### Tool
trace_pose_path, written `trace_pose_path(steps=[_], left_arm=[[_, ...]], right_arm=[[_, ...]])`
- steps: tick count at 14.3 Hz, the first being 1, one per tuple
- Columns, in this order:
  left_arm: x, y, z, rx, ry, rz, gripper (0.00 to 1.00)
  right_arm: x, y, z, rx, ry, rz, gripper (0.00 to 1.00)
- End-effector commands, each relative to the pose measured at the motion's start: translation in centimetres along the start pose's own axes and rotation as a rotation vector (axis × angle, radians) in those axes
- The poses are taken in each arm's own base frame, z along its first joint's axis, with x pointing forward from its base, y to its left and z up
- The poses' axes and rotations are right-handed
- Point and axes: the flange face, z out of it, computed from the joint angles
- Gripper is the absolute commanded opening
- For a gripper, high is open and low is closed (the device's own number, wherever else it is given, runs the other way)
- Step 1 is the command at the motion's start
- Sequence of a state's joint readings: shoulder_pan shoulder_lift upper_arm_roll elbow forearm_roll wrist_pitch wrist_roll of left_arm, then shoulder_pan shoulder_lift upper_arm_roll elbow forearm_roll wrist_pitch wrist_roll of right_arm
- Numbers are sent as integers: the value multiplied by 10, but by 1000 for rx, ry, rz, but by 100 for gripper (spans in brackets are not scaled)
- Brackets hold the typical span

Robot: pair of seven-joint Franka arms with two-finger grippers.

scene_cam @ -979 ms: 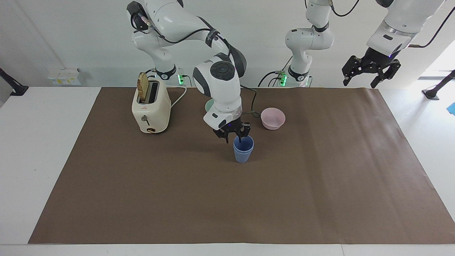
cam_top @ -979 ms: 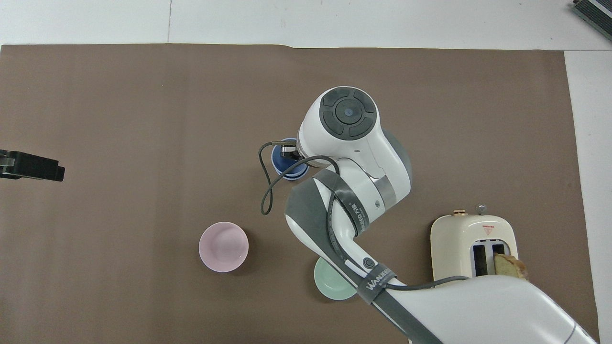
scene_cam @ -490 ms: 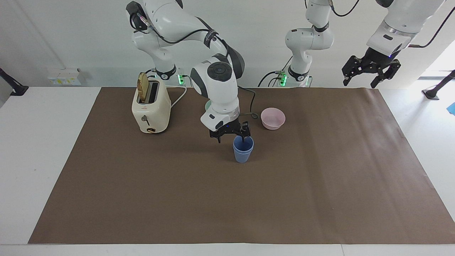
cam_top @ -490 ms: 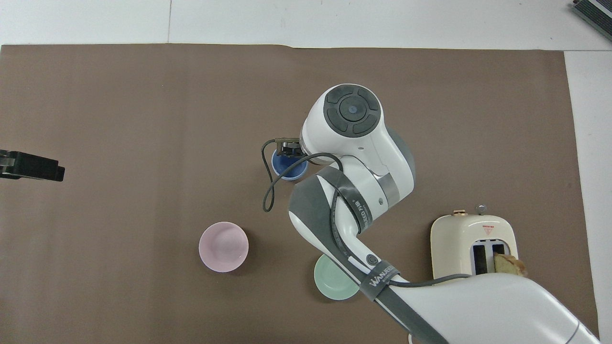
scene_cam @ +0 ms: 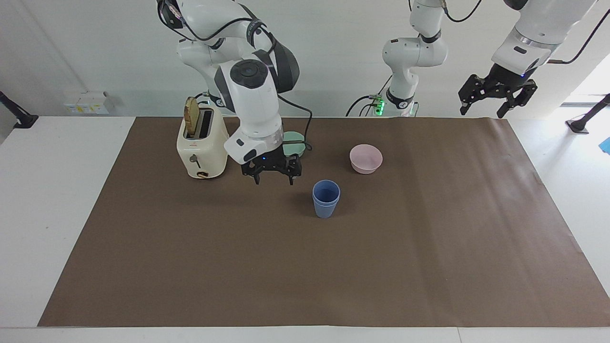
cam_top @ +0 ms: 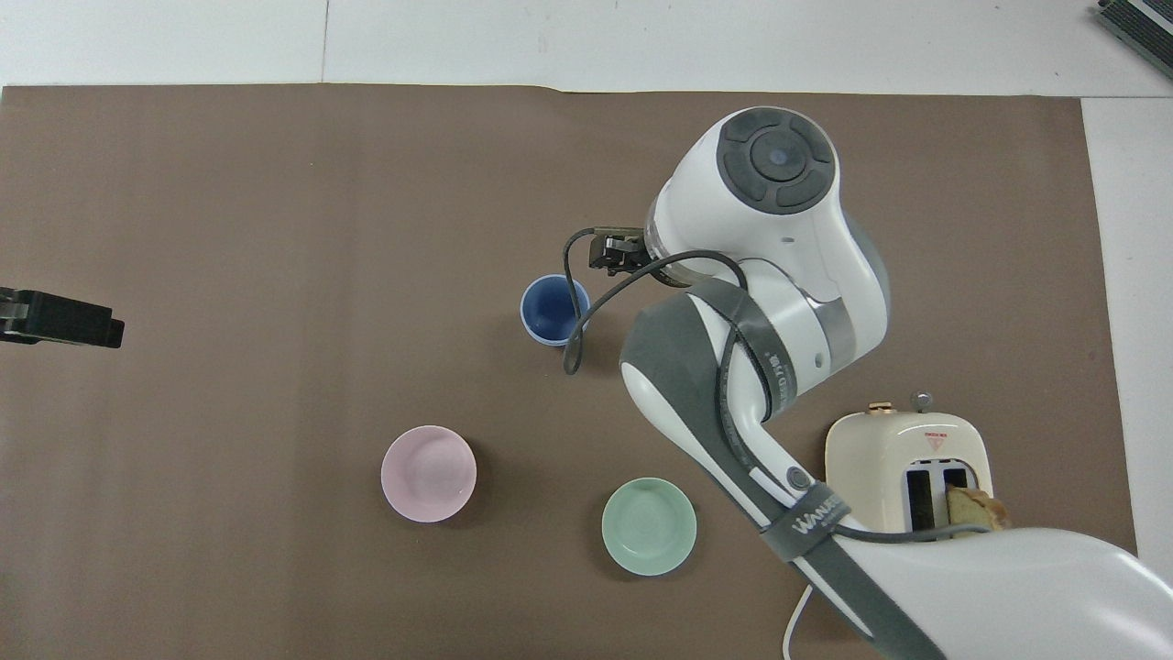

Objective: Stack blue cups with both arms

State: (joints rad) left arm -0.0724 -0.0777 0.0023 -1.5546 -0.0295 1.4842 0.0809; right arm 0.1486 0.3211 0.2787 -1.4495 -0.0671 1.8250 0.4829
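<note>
Cups (scene_cam: 326, 199) nested, clear of right fingers (scene_cam: 291, 177).

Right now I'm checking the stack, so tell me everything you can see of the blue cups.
The blue cups are two matte periwinkle tumblers, seemingly plastic, tapered and handleless, nested one inside the other, the upper rim just above the lower. The stack stands upright on the brown mat, mid-table, mouth open and empty. Nothing touches it.

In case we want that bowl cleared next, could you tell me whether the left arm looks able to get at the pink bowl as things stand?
Probably yes: the pink bowl sits alone on the brown mat, nothing on it or touching it. The left tool hangs open, high over its own end of the table, and the right tool is nearer the toaster.
</note>
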Motion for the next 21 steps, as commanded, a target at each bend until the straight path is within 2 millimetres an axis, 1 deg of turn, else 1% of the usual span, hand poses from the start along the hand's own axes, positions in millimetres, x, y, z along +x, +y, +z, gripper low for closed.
trace_pose_path(steps=[1,2,5,7,8,10,14,15,18,21], left_arm=[[-6,1,-4,-12,-3,-5,100],[-6,0,-4,-12,-3,-7,100],[-6,1,-4,-12,-3,-5,100],[-6,1,-4,-12,-3,-5,100],[-6,0,-4,-12,-3,-7,100],[-6,1,-4,-12,-3,-5,100],[-6,1,-4,-12,-3,-5,100],[-6,0,-4,-12,-3,-7,100],[-6,1,-4,-12,-3,-5,100],[-6,1,-4,-12,-3,-5,100]], right_arm=[[-7,34,-40,-36,18,-74,100],[-8,53,-53,-48,11,-103,100],[-18,98,-90,-73,-9,-150,100],[-26,121,-108,-71,-21,-157,100],[-30,134,-115,-78,-36,-141,100],[-40,143,-129,-61,-50,-128,100],[-49,184,-145,-33,-77,-123,100],[-51,189,-148,-36,-76,-120,100],[-63,192,-153,-47,-72,-140,100],[-63,192,-154,-48,-60,-137,100]])
